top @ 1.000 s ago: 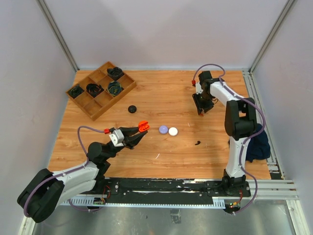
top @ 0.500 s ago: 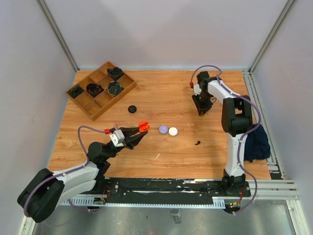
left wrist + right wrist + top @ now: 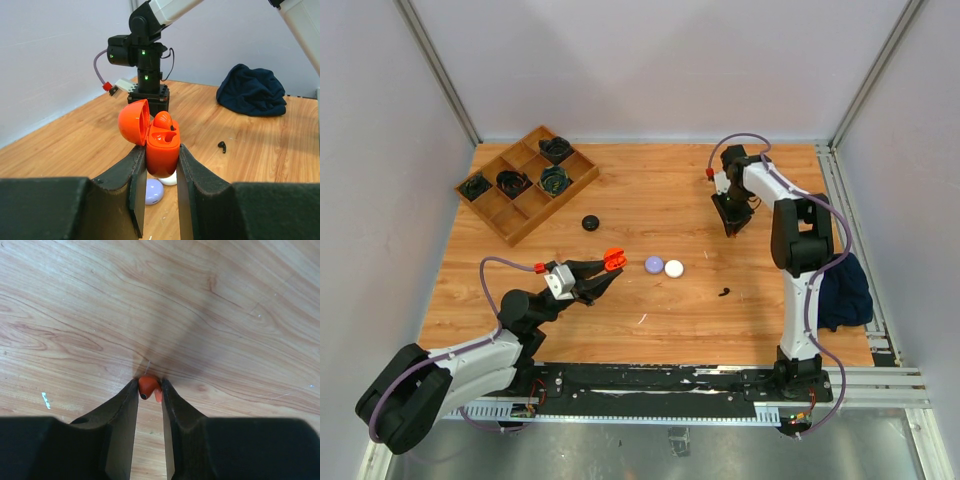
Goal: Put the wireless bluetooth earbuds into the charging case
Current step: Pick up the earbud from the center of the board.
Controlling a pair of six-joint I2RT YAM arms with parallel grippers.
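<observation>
My left gripper (image 3: 609, 263) is shut on an orange charging case (image 3: 162, 150) and holds it above the table. The case's lid (image 3: 134, 122) stands open, and one orange earbud (image 3: 162, 121) sits inside. At the far right of the table my right gripper (image 3: 729, 228) points down at the wood. Its fingers (image 3: 125, 410) press both sides of a second orange earbud (image 3: 146, 385), which rests on the table. A black earbud (image 3: 723, 292) lies loose on the wood right of centre, and also shows in the left wrist view (image 3: 221, 146).
A pale purple round case (image 3: 654, 264) and a white one (image 3: 674, 268) lie just beyond the orange case. A black round case (image 3: 589, 222) lies nearer the wooden tray (image 3: 525, 215), which holds coiled black cables. A dark blue cloth (image 3: 845, 290) sits at the right edge.
The right gripper's jaws have closed in onto the orange earbud, and its wrist has lowered slightly. The left arm and the orange case have not moved.
</observation>
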